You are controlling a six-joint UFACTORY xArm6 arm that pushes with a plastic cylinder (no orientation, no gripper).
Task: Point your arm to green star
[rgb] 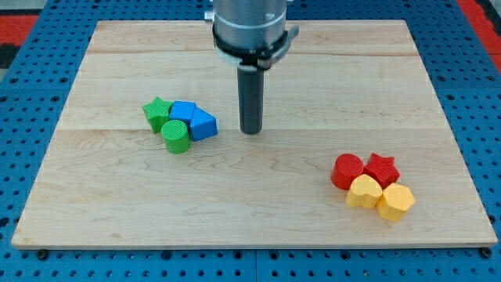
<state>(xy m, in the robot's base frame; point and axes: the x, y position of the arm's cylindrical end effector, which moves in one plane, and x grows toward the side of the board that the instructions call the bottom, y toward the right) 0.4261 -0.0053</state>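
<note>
Green star [158, 112], blue blocks [192, 119], pale wood board [250, 204].

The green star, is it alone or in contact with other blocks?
In contact. The green star sits pressed against a blue block and the green cylinder. My tip stands apart, to the view's right.

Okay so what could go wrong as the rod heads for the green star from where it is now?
1. My tip sits to the view's right of the cluster, with the blue triangular block and the blue cube-like block between it and the green star-shaped block; a straight path would likely shove them.
2. The green cylinder block touches that cluster, so any contact may scatter it.
</note>
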